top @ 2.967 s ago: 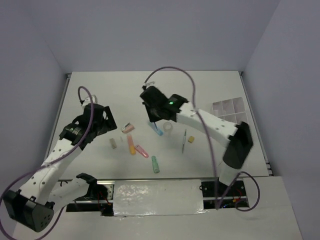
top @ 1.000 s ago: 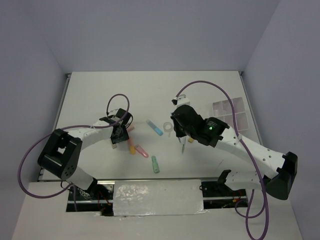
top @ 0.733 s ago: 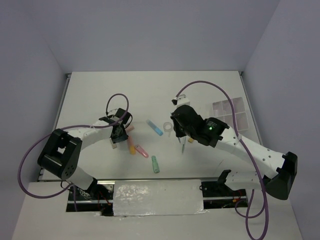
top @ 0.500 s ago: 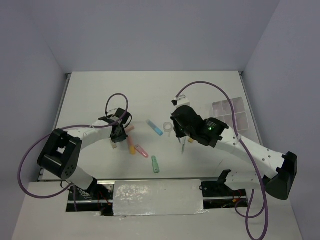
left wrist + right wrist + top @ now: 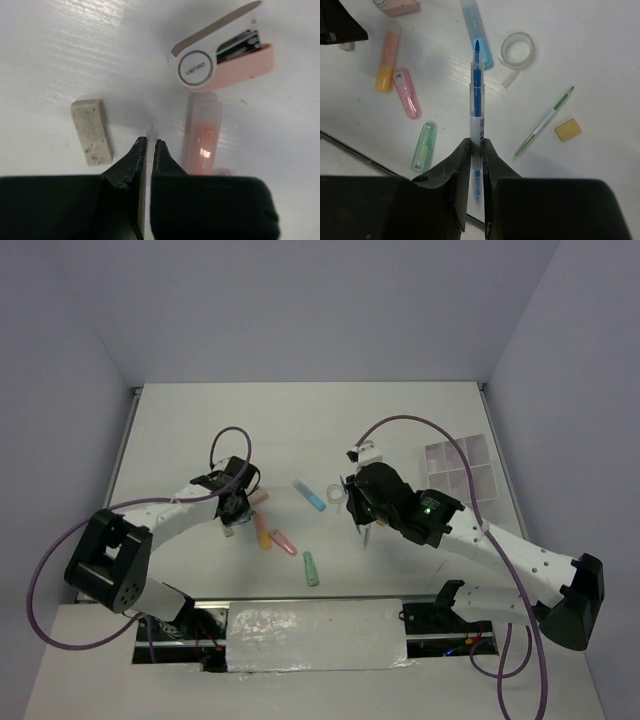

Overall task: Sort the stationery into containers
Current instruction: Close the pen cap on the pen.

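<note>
In the left wrist view my left gripper (image 5: 150, 142) is shut on a thin white pen (image 5: 151, 128) lying on the table. A tan eraser (image 5: 91, 131) lies to its left and an orange marker (image 5: 202, 135) to its right. My right gripper (image 5: 477, 142) is shut on a blue pen (image 5: 476, 95), held above the table. Below it lie a blue marker (image 5: 477, 35), a clear tape ring (image 5: 517, 47), a green pen (image 5: 545, 120), a yellow eraser (image 5: 567, 129), a green marker (image 5: 424, 146) and a pink marker (image 5: 407, 93). The white divided tray (image 5: 460, 465) sits at the far right.
A pink and white stapler (image 5: 220, 55) lies just beyond the left gripper. From above, the left gripper (image 5: 235, 505) and right gripper (image 5: 352, 502) flank the loose items. The table's near edge and a foil-covered strip (image 5: 315, 638) run along the bottom.
My left gripper's jaws have closed onto the thin white pen. The right arm has shifted slightly, still carrying the blue pen.
</note>
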Controlling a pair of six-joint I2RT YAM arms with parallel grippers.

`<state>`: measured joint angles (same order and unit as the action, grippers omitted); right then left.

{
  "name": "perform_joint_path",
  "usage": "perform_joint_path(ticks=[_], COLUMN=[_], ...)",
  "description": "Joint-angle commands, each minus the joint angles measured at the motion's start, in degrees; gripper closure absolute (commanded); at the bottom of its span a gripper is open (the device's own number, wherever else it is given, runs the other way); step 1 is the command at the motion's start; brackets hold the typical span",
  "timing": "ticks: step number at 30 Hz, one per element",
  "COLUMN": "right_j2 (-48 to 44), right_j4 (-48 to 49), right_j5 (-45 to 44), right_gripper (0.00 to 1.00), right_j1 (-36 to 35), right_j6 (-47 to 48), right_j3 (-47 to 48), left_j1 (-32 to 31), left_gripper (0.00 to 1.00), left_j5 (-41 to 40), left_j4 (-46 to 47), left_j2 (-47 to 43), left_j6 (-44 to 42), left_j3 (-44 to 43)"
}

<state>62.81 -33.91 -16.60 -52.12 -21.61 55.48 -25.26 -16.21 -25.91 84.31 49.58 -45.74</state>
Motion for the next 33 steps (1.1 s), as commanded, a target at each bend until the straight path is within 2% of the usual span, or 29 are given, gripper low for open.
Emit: perform_joint_path(ticks=[1, 5, 10, 15, 17, 18, 19, 24, 29, 33], right_j2=[-3.13, -5.49, -13.39, -16.83, -18.07, -18.24, -17.98, -14.83, -13.32, -12.71], right_j4=[6.4, 8.15, 15.7, 23.34, 29.76, 32.13, 35.89, 42.87, 43.58, 42.97], right_j5=[2.71, 4.72, 12.72, 20.18, 21.87, 22.22, 21.88, 16.69, 9.76, 8.17], right_gripper=[1.0, 1.0, 1.0, 1.0, 1.0, 1.0, 1.0, 1.0, 1.0, 1.0], right_j1=[0.0, 0.0, -0.09, -1.31, -4.64, -6.05, -7.46, -16.59, -18.55, -18.72], right_j6=[0.78, 0.07, -2.64, -8.0, -10.82, -11.78, -13.45, -14.52, -15.83, -15.31], right_j3=[-1.34, -3.53, -11.34, -16.1, -19.44, -20.49, -21.81, -22.0, -20.42, -18.58], left_j1=[-0.06, -0.23, -1.11, -2.34, -3.04, -4.18, -4.8, -7.79, -9.28, -10.25], left_gripper=[1.0, 1.0, 1.0, 1.0, 1.0, 1.0, 1.0, 1.0, 1.0, 1.0], left_j5=[1.0, 2.84, 12.06, 21.55, 25.78, 26.66, 27.45, 28.51, 31.5, 31.15], left_j4=[-2.65, -2.83, 3.75, 18.85, 24.13, 29.72, 32.13, 43.12, 52.44, 56.84], left_j2=[-6.87, -14.25, -26.03, -34.11, -35.61, -37.01, -37.64, -40.1, -40.98, -42.65], left_j6=[-1.24, -2.65, -4.14, -1.86, 0.68, 1.56, 2.79, 5.26, 6.14, 7.1], left_j3=[-2.16, -4.45, -4.63, -1.82, 0.29, 1.08, 2.65, 7.32, 10.4, 14.0])
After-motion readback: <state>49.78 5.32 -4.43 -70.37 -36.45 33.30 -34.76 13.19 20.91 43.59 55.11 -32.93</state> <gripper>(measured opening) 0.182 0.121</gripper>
